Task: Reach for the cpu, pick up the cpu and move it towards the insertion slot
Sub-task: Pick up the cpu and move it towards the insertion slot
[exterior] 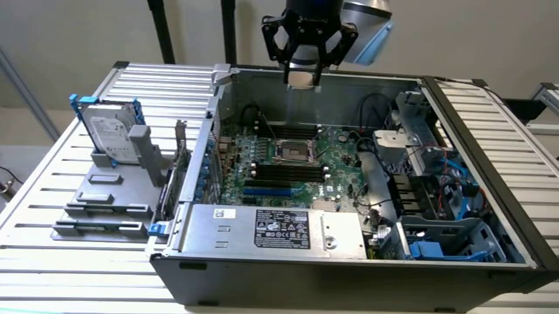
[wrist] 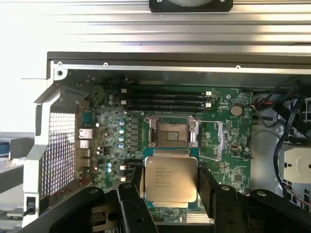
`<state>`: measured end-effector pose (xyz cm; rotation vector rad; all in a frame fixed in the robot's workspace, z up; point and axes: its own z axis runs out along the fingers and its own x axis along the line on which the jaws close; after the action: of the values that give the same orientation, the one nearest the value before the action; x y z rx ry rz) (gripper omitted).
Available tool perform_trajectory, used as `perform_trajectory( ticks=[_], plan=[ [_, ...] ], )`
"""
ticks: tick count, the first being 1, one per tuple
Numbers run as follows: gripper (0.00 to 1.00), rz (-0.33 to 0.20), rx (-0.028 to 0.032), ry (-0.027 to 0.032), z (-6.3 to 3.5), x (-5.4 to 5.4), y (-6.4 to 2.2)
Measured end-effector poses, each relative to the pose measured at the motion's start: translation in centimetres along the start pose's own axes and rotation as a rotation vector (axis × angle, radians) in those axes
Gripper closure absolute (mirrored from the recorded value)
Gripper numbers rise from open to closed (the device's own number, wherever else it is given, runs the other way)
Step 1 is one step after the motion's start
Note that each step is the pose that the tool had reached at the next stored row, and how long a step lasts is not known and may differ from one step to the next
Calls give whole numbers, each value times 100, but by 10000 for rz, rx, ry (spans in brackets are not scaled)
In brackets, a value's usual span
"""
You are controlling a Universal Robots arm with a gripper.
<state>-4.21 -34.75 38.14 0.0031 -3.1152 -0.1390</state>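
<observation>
Your gripper (wrist: 170,187) is clamped on the cpu (wrist: 170,180), held flat high above the open case, with the insertion slot (exterior: 295,152) well below it and a little toward the case's near side.

Below me the surface (exterior: 61,170) is a bed of pale metal slats with gaps between them. On it sits an open computer case (exterior: 349,275), its side off and its green board facing up, taking up the middle and the exterior view's right. Just beside the case, toward the exterior view's left, a grey holder (exterior: 109,203) lies on the slats, with a hard drive (exterior: 109,134) in a blue frame standing upright in it.
</observation>
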Motion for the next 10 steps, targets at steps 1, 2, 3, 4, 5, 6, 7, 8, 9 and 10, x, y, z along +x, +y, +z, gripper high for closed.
perform_trajectory(
  ticks=[1,2,3,4,5,6,7,8,9,10],
  plan=[
    [46,0,7,0,9,-1,32],
    [46,1,17,1,17,-2,63],
    [46,3,31,0,25,-2,90],
    [46,6,47,0,31,-2,114],
    [46,9,61,-1,37,-2,137],
    [46,13,76,-1,41,-2,157],
    [46,20,89,-1,44,-3,176],
    [46,32,94,-2,46,-3,185],
    [46,39,95,-3,46,-3,190],
    [46,42,95,-3,46,-3,190]
  ],
)
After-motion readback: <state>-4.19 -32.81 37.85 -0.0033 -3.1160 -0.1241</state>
